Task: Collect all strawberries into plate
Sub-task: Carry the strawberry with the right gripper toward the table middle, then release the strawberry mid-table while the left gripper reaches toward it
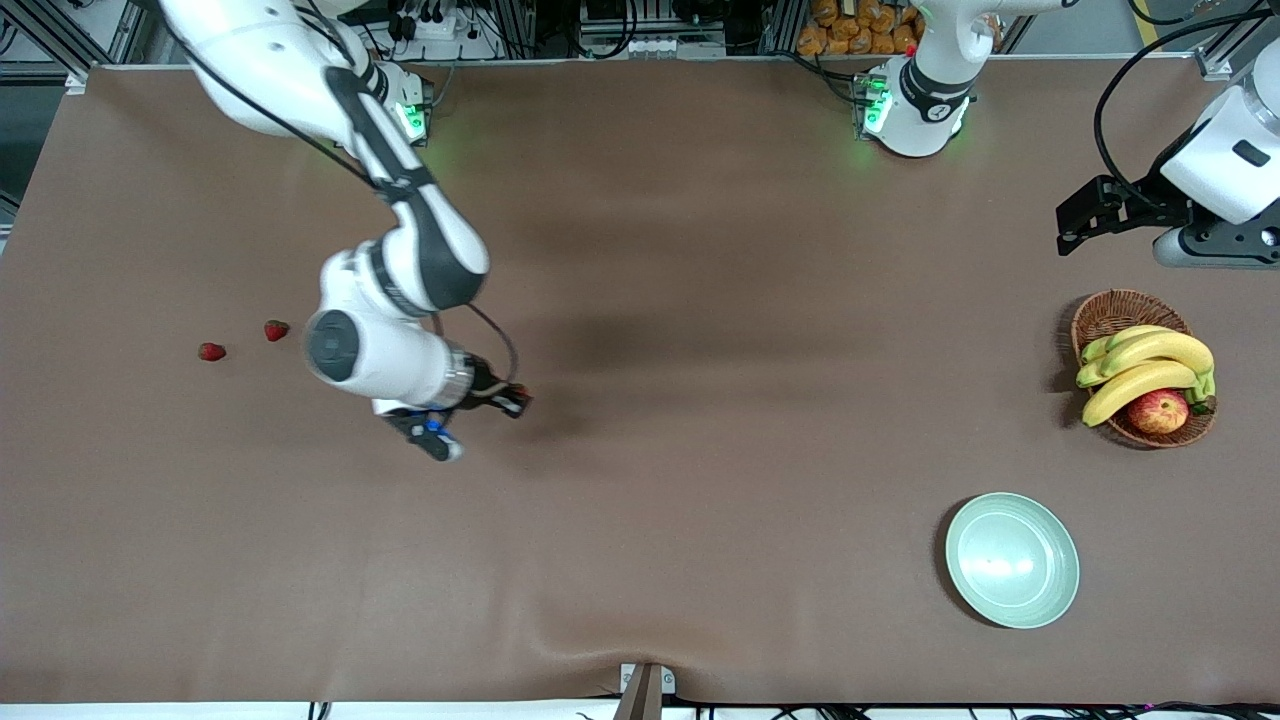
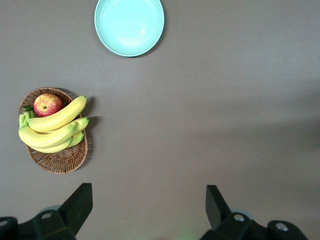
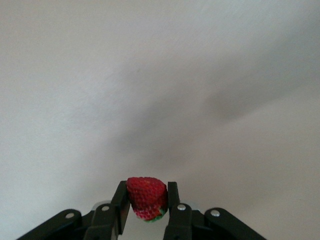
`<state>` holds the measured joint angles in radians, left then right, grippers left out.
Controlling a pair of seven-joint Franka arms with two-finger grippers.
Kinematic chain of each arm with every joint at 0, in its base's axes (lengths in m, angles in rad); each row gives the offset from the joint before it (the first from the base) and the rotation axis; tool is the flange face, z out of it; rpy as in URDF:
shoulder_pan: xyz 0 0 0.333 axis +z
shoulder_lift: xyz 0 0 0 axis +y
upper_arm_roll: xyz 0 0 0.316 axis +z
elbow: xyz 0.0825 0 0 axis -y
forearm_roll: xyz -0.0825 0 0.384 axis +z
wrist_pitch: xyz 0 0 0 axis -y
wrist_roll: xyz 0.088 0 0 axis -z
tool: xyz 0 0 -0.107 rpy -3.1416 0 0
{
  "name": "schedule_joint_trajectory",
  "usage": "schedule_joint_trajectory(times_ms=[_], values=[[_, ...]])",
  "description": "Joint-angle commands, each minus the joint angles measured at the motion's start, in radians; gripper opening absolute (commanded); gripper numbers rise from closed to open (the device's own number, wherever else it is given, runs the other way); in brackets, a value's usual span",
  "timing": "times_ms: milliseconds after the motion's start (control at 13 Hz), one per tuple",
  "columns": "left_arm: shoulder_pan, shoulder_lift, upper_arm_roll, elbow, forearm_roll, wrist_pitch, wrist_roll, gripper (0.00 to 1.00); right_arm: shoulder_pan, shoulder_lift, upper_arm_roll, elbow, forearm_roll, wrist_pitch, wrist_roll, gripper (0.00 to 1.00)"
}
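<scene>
Loose strawberries: two small, matte red, cone-shaped berries lie bare on the worktop toward the right arm's end; one strawberry point(image 1: 211, 351) is slightly nearer the front camera than the other strawberry point(image 1: 276, 330), the two close but apart.
Right tool point(image 1: 515, 401): up over the bare worktop, its black fingers clamped on a third strawberry point(image 3: 146, 198), whose red skin is pitted and seeded, with a bit of green cap showing below.
Worktop point(image 1: 700, 450): a smooth, matte brown sheet, with a soft ripple at the edge nearest the front camera.
Plate point(image 1: 1012, 560): round, shallow, glossy pale mint green, lying toward the left arm's end, nearer the front camera than the basket and well apart from all three berries.
Basket point(image 1: 1110, 315): round brown woven wicker, holding a bunch of smooth curved yellow bananas point(image 1: 1145, 368) and a rounded red-yellow apple point(image 1: 1158, 411) touching them.
Left tool point(image 2: 145, 210): waiting up over the worktop near the basket, its two black wedge-shaped fingers spread wide apart, nothing between them.
</scene>
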<state>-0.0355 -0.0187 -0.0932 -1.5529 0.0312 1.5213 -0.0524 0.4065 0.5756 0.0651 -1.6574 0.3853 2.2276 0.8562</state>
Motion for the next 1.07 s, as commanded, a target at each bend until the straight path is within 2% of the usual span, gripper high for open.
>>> schedule_joint_trajectory(times_ms=[0,230,460,537,614,690,767,997], values=[[0.003,-0.001,0.000,0.004,0.012,0.002,0.000,1.00,0.104,0.147,-0.015,0.171,0.020,0.030,0.173,0.00],[0.014,0.005,0.000,0.004,0.012,0.003,0.000,1.00,0.221,0.206,-0.014,0.199,0.020,0.187,0.323,0.00],[0.008,0.097,-0.002,0.026,0.012,0.007,0.000,1.00,0.302,0.254,-0.016,0.205,0.012,0.253,0.389,0.00],[0.008,0.142,-0.002,0.054,0.012,0.007,0.000,1.00,0.317,0.262,-0.015,0.203,0.012,0.257,0.403,0.05],[0.009,0.182,-0.002,0.083,0.010,0.007,0.000,1.00,0.325,0.266,-0.014,0.199,0.012,0.259,0.414,0.25],[0.012,0.213,-0.002,0.097,0.009,0.011,-0.001,1.00,0.331,0.265,-0.016,0.199,0.015,0.259,0.418,0.81],[0.015,0.233,0.000,0.099,0.009,0.022,-0.001,1.00,0.334,0.265,-0.016,0.199,0.011,0.259,0.428,1.00],[0.013,0.292,0.000,0.097,0.010,0.124,-0.032,1.00,0.327,0.250,-0.025,0.206,0.006,0.245,0.423,1.00]])
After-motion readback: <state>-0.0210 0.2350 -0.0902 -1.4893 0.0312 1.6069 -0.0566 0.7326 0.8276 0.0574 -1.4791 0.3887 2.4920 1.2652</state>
